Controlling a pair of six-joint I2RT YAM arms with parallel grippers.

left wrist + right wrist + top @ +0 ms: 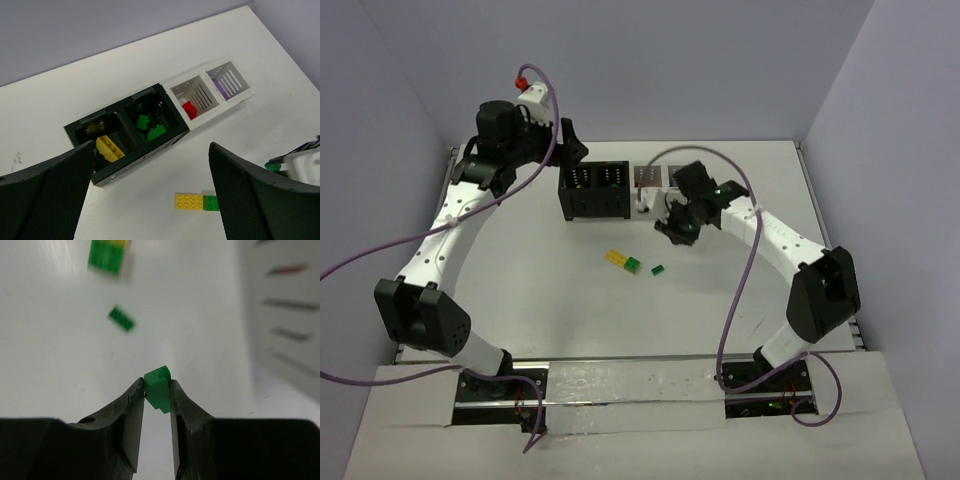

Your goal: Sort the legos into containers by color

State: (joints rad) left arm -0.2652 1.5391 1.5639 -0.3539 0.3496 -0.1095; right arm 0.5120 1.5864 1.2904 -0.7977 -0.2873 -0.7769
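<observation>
White table point(520, 260) carries everything. On it, the 4 joined containers point(145, 156) lie just beyond the tips of the left gripper point(153, 145), 2 black and 2 white. That gripper's fingers point(45, 200) are spread wide with nothing between them.

The first black bin, by the tip of the finger at the left of the wrist view, holds a yellow brick point(110, 147). The second black bin, straight ahead of the gap, holds green bricks point(150, 127). Further off toward the other finger's side, 1 white bin holds a red brick point(189, 110) and the last shows something purple point(219, 90) at its wall.

The right gripper point(156, 382) is clamped on a green brick point(159, 397), pinched at the very fingertips and held above the table. Beyond those tips and to their left lies a small loose green brick point(121, 319). Further out the same way lies a yellow-and-green pair point(196, 202), which also shows between the left gripper's spread fingers in the left wrist view.
</observation>
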